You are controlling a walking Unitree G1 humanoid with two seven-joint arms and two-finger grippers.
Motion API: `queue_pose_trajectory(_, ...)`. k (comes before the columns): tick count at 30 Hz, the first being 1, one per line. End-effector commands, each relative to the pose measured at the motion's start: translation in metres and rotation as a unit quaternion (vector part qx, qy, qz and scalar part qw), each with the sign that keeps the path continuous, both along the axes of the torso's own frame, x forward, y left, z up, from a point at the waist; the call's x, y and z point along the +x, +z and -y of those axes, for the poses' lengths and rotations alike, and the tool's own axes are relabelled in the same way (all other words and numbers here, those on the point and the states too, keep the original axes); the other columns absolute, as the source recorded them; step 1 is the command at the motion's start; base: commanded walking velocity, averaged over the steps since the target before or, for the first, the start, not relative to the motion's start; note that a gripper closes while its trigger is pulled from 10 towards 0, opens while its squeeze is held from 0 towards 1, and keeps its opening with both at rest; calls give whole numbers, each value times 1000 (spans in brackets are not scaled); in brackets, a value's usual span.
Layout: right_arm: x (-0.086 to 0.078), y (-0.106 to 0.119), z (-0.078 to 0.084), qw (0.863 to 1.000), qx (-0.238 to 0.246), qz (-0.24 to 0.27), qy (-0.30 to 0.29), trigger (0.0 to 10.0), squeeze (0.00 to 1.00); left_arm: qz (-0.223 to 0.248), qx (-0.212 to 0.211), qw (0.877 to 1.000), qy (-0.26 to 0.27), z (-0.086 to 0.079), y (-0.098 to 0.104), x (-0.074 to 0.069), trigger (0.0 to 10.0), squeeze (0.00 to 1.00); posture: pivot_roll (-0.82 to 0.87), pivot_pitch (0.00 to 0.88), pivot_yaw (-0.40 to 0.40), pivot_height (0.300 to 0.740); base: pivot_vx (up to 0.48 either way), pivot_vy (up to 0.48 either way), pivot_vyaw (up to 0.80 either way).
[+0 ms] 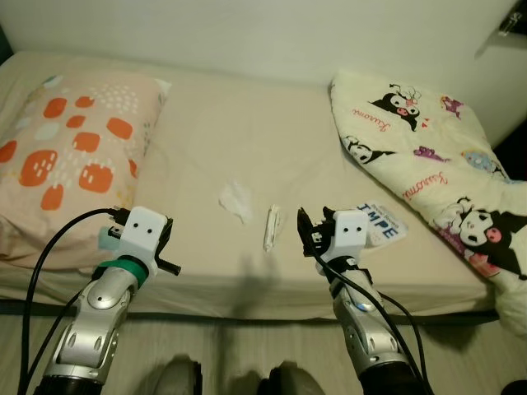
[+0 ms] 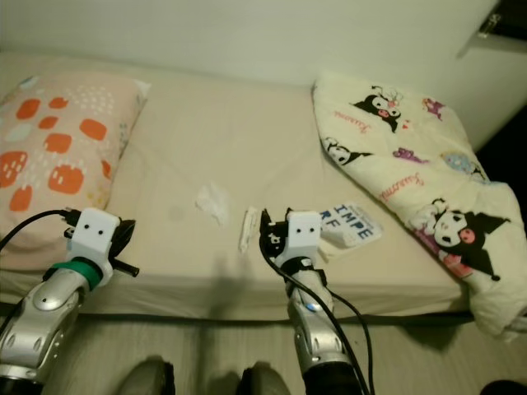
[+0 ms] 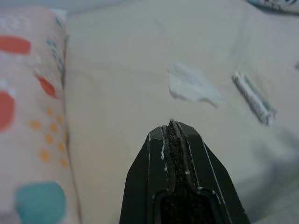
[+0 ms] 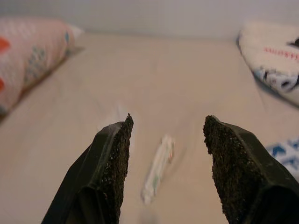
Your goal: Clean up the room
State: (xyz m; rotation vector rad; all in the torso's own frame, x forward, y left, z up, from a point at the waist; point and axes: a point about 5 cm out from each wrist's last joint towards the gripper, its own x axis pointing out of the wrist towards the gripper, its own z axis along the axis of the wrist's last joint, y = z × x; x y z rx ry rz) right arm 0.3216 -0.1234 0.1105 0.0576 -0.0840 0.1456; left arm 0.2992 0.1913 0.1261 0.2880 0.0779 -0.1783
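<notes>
Bed (image 1: 247,271) with beige sheet, seen from the near edge. Far left: pillow (image 1: 70,148) with orange and teal blotches. Right side: cream blanket (image 1: 436,156) printed with black cartoon figures, bunched and running toward the near right corner.

Loose items on the sheet, mid-bed toward the near edge: a crumpled white tissue (image 1: 237,200); just right of it, apart, a narrow white wrapper (image 1: 270,227) lying lengthwise near-to-far. Farther right, a blue-and-white printed packet (image 1: 385,224) lying flat beside the blanket's edge.

Right gripper (image 1: 308,230) held above the near part of the bed, just right of the wrapper, between it and the packet. Jaws released, wide apart; in the right wrist view the wrapper (image 4: 158,168) lies on the sheet ahead, framed between the two fingers (image 4: 112,163), untouched.

Left gripper (image 3: 172,125) over the near left of the bed beside the pillow, jaws clenched together on nothing, pointing toward the tissue (image 3: 190,87), well short of it.
</notes>
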Motion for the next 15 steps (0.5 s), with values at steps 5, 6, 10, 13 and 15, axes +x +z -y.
queue_pose_trajectory(5,-3,-10,8,1000,-7,-19,-11,10000,0,-3,3,1000,-14,5,-7,-3,10000,0,100,126,-59,581,0,0,0)
queue_pose_trajectory(6,-3,-10,8,1000,-7,-19,-11,10000,0,-3,3,1000,-14,5,-7,-3,10000,0,100,126,-59,581,0,0,0)
queue_pose_trajectory(10,-4,-11,9,1000,-8,-21,-11,10000,0,0,5,1000,-16,7,-6,-2,10000,0,98,130,-58,561,0,0,0)
queue_pose_trajectory(13,-4,-12,6,1000,-9,-21,-6,10000,0,5,7,1000,-13,7,-4,-1,10000,0,97,135,-57,551,0,0,0)
queue_pose_trajectory(15,-4,-12,4,1000,-9,-22,1,10000,0,10,10,1000,-11,7,-2,0,10000,0,98,140,-57,551,0,0,0)
